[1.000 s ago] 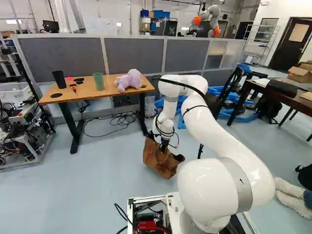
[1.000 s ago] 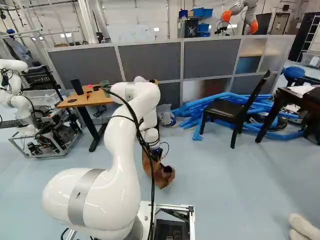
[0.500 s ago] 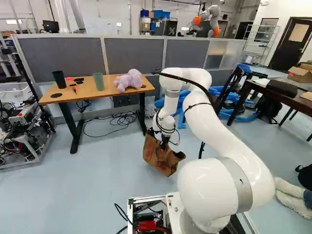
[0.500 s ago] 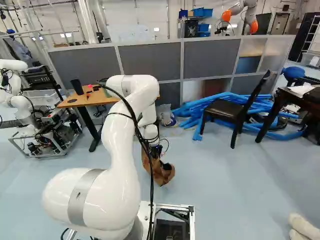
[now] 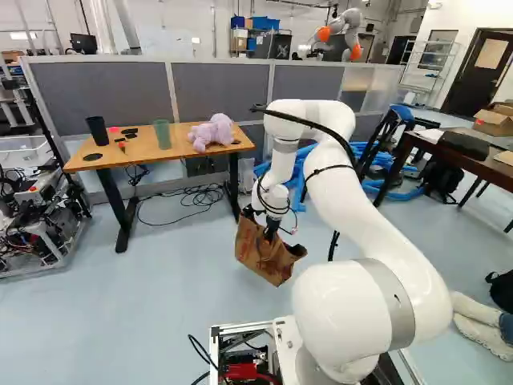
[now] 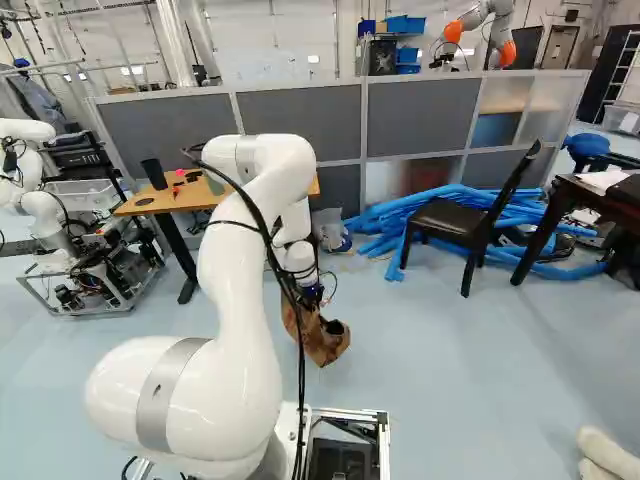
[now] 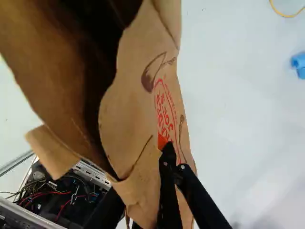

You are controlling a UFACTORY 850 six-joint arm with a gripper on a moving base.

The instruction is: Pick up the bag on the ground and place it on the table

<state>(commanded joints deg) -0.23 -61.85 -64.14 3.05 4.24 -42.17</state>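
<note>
My gripper [image 5: 271, 231] is low in front of the base, at the upper part of the brown paper bag [image 5: 260, 258]. In the wrist view the gripper [image 7: 166, 153] is shut on the bag's side wall [image 7: 128, 105]; one orange-padded fingertip shows against the printed face, the other is hidden behind the paper. The bag hangs tilted with its mouth open, low over the floor; whether its bottom corner touches is hard to tell. Ahead and to the left stands the wooden table [image 5: 183, 163], with a purple plush toy [image 5: 212, 134], a green cup [image 5: 162, 134] and a black cup [image 5: 97, 131] on it.
Grey partitions [image 5: 220, 88] run behind the table. Cables lie under it. Blue tubes [image 6: 450, 215] and a black chair [image 6: 455, 220] are right of the arm. Another robot [image 6: 480, 30] is beyond the partitions, and another robot [image 6: 40, 200] stands at the far left.
The arm's elbow has risen and the gripper has gone up a little. The bag has risen slightly with it, its lower corner higher than before. The base has not moved.
</note>
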